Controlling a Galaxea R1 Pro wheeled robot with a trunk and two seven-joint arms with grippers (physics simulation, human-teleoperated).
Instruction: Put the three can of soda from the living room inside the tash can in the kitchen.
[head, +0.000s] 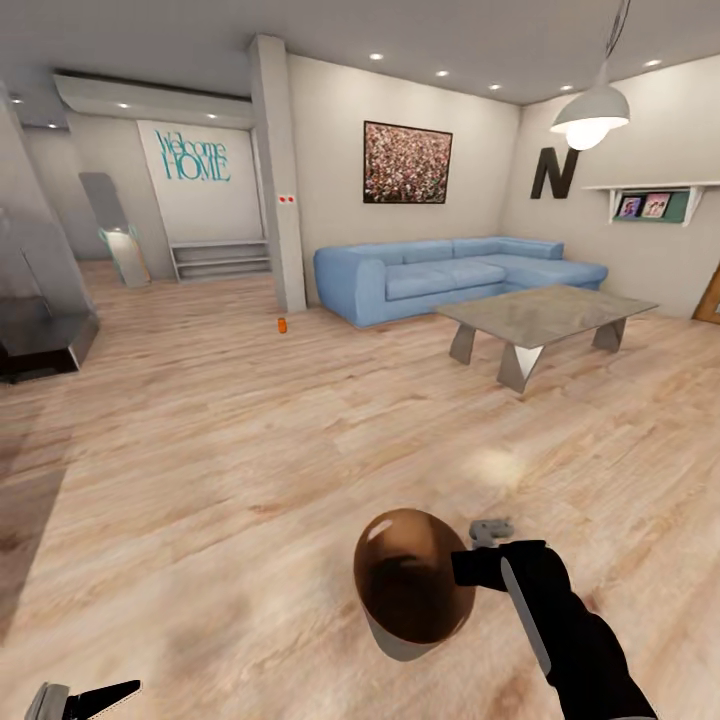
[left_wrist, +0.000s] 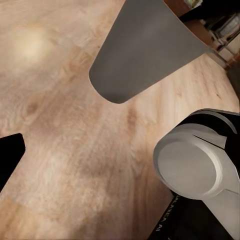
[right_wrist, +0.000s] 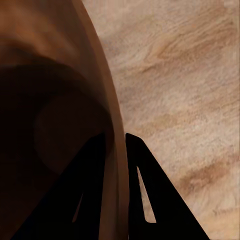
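Wood floor (head: 250, 420), right gripper (right_wrist: 116, 145) pinching trash can rim (right_wrist: 107, 100)

I see my right fingers (right_wrist: 142, 200) pinching the bin (right_wrist: 55, 100) wall, one inside its brown hollow, one outside, above the wood floor (right_wrist: 185, 85).

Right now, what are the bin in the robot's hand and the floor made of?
The bin looks like smooth plastic or glazed ware: its brown inside is glossy and catches light, its outside pale grey. The right gripper pinches its rim. The floor looks like light wooden planks, with grain lines and a soft sheen. It's a render, so that's a guess.
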